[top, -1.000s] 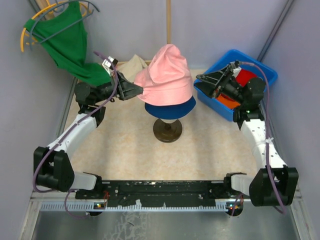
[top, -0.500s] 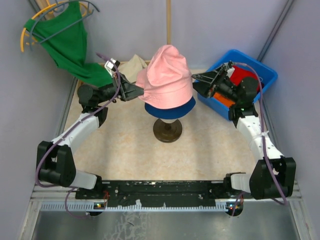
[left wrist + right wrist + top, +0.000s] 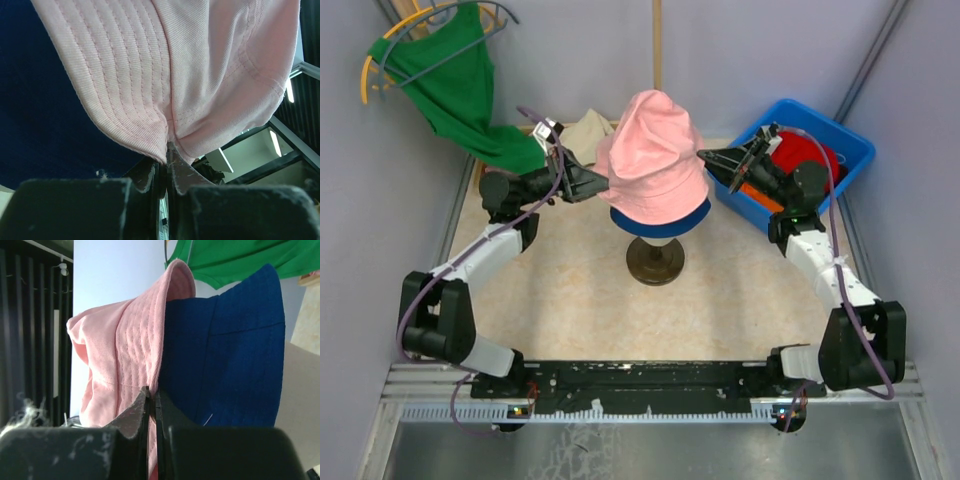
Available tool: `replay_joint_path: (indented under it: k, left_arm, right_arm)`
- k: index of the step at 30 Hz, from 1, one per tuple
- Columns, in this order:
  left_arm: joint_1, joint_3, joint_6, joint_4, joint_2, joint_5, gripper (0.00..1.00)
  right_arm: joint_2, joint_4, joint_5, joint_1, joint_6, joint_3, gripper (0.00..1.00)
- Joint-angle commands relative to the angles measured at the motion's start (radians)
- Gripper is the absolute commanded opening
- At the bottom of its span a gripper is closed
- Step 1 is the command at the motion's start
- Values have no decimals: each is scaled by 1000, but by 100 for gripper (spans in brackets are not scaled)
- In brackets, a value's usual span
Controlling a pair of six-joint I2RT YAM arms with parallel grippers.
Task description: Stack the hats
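A pink bucket hat (image 3: 655, 160) sits over a navy blue hat (image 3: 662, 222) on a dark stand (image 3: 655, 262) at the table's middle. My left gripper (image 3: 604, 186) is shut on the pink hat's left brim; the left wrist view shows the pink hat (image 3: 200, 75) pinched between the fingertips (image 3: 176, 161), with the navy hat (image 3: 40, 100) behind. My right gripper (image 3: 706, 160) is shut on the right brim; in its wrist view the pink hat (image 3: 125, 350) runs into the closed gripper (image 3: 152, 394), beside the navy hat (image 3: 225, 355). A red hat (image 3: 812, 156) and an orange hat (image 3: 760, 202) lie in the bin.
A blue bin (image 3: 848, 140) stands at the back right, just behind my right arm. A green garment (image 3: 450, 90) on a hanger hangs at the back left. A beige cloth (image 3: 585, 130) lies behind the stand, and a wooden pole (image 3: 657, 45) rises at the back.
My right gripper edged slightly left at the pink hat's right brim and shut on it. The left gripper kept its hold, and the hat shifted slightly.
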Motion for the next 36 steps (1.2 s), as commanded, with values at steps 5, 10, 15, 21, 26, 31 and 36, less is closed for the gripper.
replay_joint_path:
  k: [5,10,15,21,26,31,36]
  left_arm:
    - [48,29,-125,179,82,46,3]
    - [79,15,-139,211,108,61,2]
    - [82,-37,-176,305,157,57,2]
    - [86,27,-296,479,296,52,2]
    - [93,206,-384,541,422,63,7]
    - [113,343,-479,614,533,69,10]
    - [115,393,-517,632,567,63,11]
  right_arm:
    - [-43,95,25,-14,53,-59,0]
    - [-89,-166,4,-50,-106,-52,0]
    - [-96,-287,-2,-53,-204,-64,0]
    - [-135,-483,-2,-44,-340,-34,0]
    - [-180,-603,41,7,-407,-46,0]
    - [-225,-709,87,63,-455,-43,0]
    - [-244,-747,111,71,-483,-23,0]
